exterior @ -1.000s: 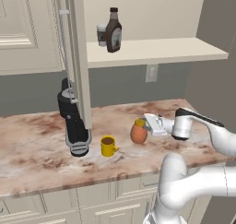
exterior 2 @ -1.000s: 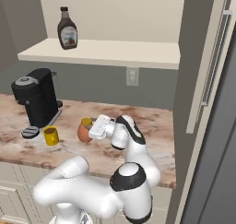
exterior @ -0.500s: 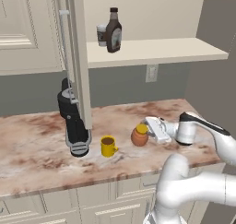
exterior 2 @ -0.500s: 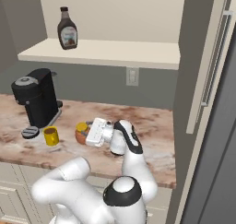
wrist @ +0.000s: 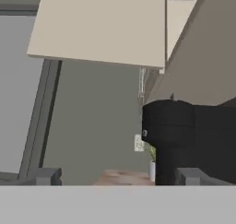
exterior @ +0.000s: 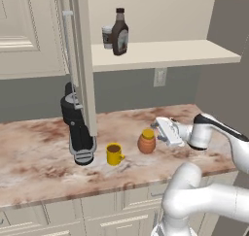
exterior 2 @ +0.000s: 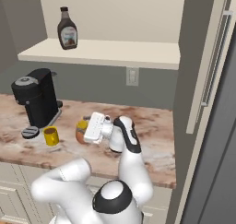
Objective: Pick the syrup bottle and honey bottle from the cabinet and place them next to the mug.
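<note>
You are looking at the honey bottle point(exterior: 146, 141) standing upright on the marble worktop point(exterior: 39, 152), just to the right of the mug point(exterior: 114, 154) and apart from it by a small gap. The hand point(exterior: 156, 128) is lying level just to the right of the bottle, with its fingers point(wrist: 44, 176) standing far apart at the two lower corners of the hand view and nothing sitting between them. From the base views you cannot tell whether the hand is touching the bottle; in the right base view the white hand body is covering much of it, leaving its yellow cap and one side showing.

The syrup bottle point(exterior: 119, 32) is standing on the pale shelf of the cabinet point(exterior: 165, 54), up and to the left of the hand, well apart from it. A small white-lidded paper cup point(exterior: 107, 37) is sitting just left of the syrup bottle, partly behind it. The open cabinet door point(exterior: 83, 60) is hanging edge-on toward you, its long metal handle point(exterior: 71, 50) running down the left side, and it is cutting across the black coffee machine point(exterior: 77, 128) that stands on the worktop left of the mug. A wall socket point(exterior: 159, 76) is showing on the grey wall below the shelf.

In the hand view the coffee machine is looming as a dark block on the right, cut off by the frame.
</note>
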Controlling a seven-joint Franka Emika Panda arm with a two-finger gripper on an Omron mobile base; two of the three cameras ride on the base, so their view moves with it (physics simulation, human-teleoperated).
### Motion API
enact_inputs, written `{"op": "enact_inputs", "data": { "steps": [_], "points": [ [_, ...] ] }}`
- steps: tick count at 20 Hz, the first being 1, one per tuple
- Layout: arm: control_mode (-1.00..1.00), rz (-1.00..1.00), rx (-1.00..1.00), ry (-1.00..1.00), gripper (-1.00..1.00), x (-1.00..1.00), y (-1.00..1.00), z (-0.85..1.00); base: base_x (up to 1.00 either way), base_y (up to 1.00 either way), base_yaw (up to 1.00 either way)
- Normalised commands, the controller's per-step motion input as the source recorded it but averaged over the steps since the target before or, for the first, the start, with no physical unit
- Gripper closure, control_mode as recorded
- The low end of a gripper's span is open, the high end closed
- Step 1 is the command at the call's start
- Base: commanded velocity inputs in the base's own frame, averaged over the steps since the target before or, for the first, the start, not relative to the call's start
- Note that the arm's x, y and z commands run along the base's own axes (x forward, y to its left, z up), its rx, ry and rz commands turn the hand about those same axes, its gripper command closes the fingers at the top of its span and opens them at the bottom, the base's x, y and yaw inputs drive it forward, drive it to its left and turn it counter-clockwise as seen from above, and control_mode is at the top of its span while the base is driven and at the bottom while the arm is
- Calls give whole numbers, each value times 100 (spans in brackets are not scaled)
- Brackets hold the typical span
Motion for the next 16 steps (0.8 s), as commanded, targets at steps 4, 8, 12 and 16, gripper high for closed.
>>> {"op": "enact_inputs", "data": {
  "steps": [4, 8, 12, 16],
  "points": [
    [-100, -1, 8, -17, -100, -53, 0, 100, 0, 0, 0],
    [-100, 0, 4, -27, -100, -96, 5, 100, 0, 0, 0],
    [-100, 0, 0, -23, -100, -99, 28, 100, 0, 0, 0],
    [-100, -7, 0, -12, -100, -86, 52, 100, 0, 0, 0]
  ]
}}
